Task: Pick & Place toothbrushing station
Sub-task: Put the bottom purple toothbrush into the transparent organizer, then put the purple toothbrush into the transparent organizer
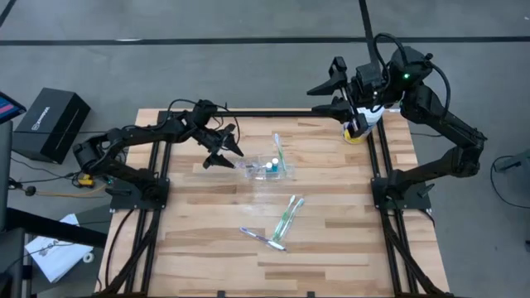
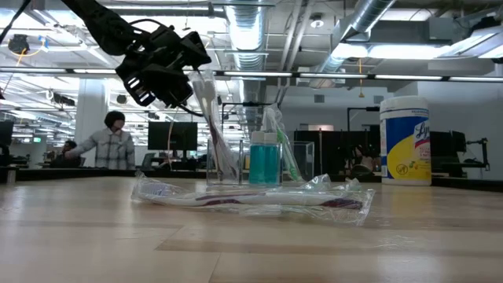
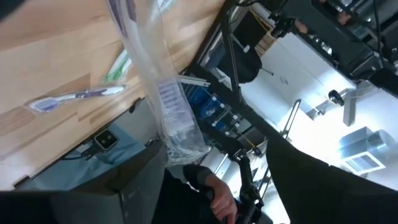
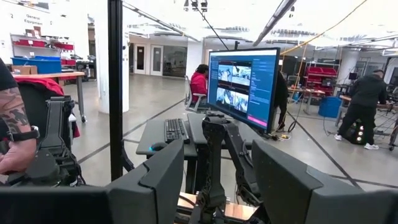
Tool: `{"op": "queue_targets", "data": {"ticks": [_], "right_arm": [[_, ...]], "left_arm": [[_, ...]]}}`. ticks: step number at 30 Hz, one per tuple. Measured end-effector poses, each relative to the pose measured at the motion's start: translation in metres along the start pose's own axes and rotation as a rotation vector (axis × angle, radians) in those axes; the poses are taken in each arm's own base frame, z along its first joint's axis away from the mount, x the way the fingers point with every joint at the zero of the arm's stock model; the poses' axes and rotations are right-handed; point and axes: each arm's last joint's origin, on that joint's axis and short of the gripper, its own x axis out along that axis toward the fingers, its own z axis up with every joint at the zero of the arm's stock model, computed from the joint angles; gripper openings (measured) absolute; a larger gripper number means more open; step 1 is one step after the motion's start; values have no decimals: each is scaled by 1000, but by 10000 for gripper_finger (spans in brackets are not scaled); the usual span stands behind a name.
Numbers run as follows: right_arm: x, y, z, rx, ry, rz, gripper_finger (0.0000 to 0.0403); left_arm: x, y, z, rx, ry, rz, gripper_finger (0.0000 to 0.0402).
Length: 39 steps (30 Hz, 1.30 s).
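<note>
Toothbrushes lie scattered about the wooden table (image 1: 331, 248), and the left gripper (image 1: 222, 154) is beside one of them: its jaws are opening, empty, near the end of a wrapped toothbrush (image 3: 163, 93), a purple-and-white one in a clear sleeve, which slants away from the fingers above the tabletop. Just beyond those jaws, toward the table's middle, stands the clear plastic cup (image 1: 269, 168) with two blue tubes (image 2: 265, 163) upright inside it. A green toothbrush (image 1: 278, 146) stands in the cup beside them. In the low view another wrapped toothbrush (image 2: 259, 201) lies flat in crinkled film in front of the cup. Well apart from the left jaws, nearer the table's front edge, sit a pair of green toothbrushes (image 1: 289, 217) and a purple-white toothbrush (image 1: 263, 238).

Over at the far right corner the right gripper (image 1: 334, 93) hovers high above the table edge with its jaws spread apart and nothing between them. A yellow-and-blue wipes canister (image 2: 405, 141) stands just beside and below it. A person (image 2: 108, 143) is seated in the room behind.
</note>
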Motion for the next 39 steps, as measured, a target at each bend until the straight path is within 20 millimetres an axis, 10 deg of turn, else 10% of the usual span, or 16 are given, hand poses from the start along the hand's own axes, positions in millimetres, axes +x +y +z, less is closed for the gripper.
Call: {"op": "queue_targets", "data": {"ticks": [21,39], "right_arm": [[-10,-13,0,66,0,9,179],[-15,-20,-4,137,42,28,179]], "left_arm": [[34,9,-37,310,-8,133,273],[-25,-21,-174,956,-864,-276,273]]}}
